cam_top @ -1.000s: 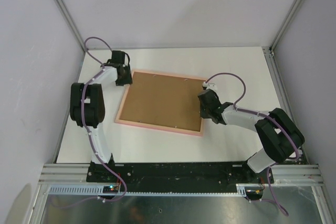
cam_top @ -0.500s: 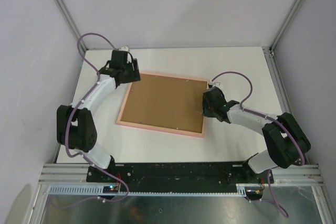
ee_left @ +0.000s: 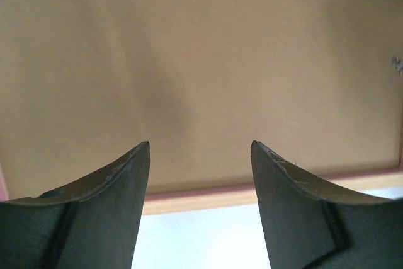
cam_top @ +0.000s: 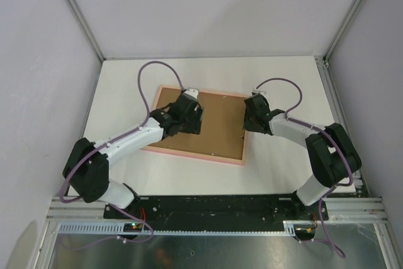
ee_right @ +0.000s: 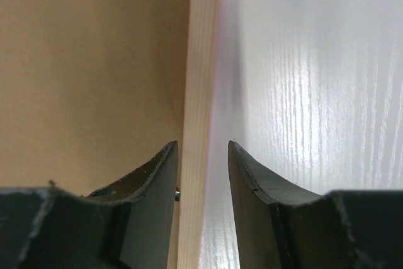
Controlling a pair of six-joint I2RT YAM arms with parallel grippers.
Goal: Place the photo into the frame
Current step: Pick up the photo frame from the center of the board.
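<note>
Swinging in from the far corner, the left gripper (ee_left: 200, 148) is hovering open and empty over the flat brown backing board (cam_top: 220, 127) inside the thin pink wooden frame (cam_top: 192, 155), mid-table. The sunflower photo is hiding, probably already underneath. The right gripper (ee_right: 203, 146) is hanging part open, empty, over the frame's right edge.

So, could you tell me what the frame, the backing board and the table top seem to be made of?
The frame looks like pale unfinished wood: faint grain on its right rail. The backing board seems fibreboard or stiff card: flat, matte, uniform brown. The table top looks like white laminate with printed wood grain, slightly glossy.
</note>
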